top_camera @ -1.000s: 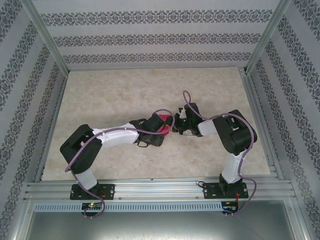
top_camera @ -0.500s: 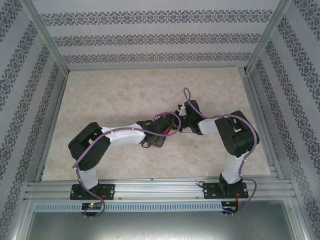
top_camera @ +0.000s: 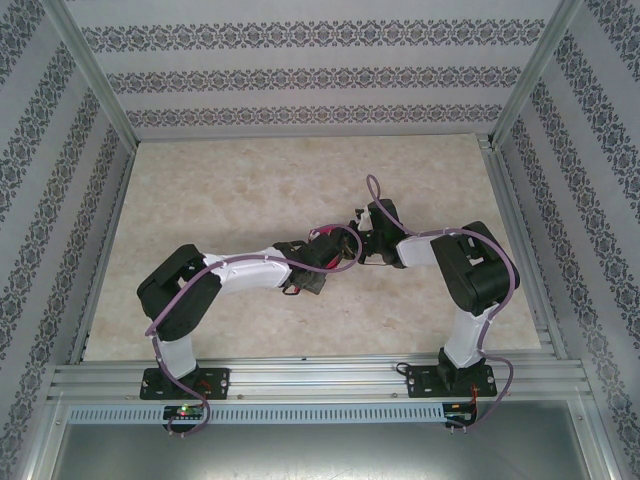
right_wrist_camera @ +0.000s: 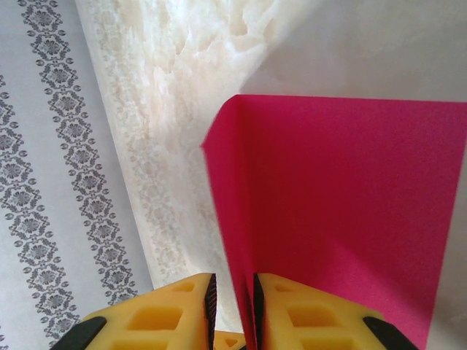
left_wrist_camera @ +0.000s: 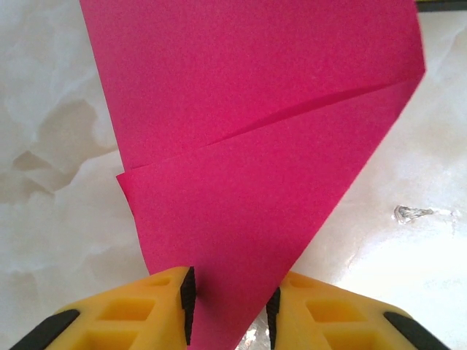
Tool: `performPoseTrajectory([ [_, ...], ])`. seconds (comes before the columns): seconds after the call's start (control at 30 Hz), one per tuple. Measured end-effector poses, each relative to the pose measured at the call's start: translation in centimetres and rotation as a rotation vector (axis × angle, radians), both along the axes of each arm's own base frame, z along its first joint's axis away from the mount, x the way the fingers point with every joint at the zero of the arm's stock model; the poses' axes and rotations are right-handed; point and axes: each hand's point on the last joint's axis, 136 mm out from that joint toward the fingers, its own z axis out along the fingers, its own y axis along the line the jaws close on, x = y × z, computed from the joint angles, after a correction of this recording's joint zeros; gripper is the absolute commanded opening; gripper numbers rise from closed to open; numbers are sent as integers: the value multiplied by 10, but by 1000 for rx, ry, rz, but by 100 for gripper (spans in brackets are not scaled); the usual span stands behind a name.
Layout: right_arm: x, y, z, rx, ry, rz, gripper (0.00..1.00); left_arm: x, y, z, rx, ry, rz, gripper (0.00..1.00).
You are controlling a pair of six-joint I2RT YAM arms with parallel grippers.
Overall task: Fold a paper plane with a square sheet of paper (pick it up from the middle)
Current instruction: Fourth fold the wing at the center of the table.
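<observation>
— Left end effector: state?
— Jaws part open, with the folded point of the paper between them. Whether they pinch it cannot be told.
— Right end effector?
— Nearly closed, around the paper's creased edge. The paper spans both end effectors near the middle of the marbled worktop; one diagonal flap overlies the rest.

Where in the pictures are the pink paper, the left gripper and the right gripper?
pink paper [left_wrist_camera: 277, 87], left wrist view, on the flat area above the fold line.
left gripper [left_wrist_camera: 230, 302], left wrist view, midway between its yellow fingertips.
right gripper [right_wrist_camera: 233, 299], right wrist view, midway between its yellow fingertips.
</observation>
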Motion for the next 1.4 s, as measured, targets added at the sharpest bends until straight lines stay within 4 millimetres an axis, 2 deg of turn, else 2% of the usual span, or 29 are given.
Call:
performPoseTrajectory([
  [0.17, 0, 0, 0, -1, 0, 1, 24, 0, 0, 0, 2, -2, 1, 22],
  [0.37, -1, 0, -1, -7, 5, 4, 26, 1, 1, 0, 5, -6, 2, 18],
  [0.5, -4, -2, 2, -23, -1, 16, 31, 1, 1, 0, 8, -8, -1, 15],
  [0.63, -6, -8, 14, -52, -33, 22, 36, -1, -2, -1, -4, 10, -20, 13],
  [0.8, -5, -29, 38, -123, -118, 0, 41, -4, -10, -2, -104, 89, -40, 13],
  [0.97, -8, -41, 56, -171, -197, 6, 38, 3, -12, 1, -278, 179, -29, 13],
  [1.13, -19, -42, 46, -188, -189, 35, 34, 3, -11, 0, -439, 265, -16, 13],
  [1.23, -27, -34, 44, -192, -188, 68, 30, 2, -12, 2, -535, 313, -10, 13],
  [1.4, -40, -13, 35, -198, -187, 141, 17, 2, -12, 6, -648, 363, 1, 13],
])
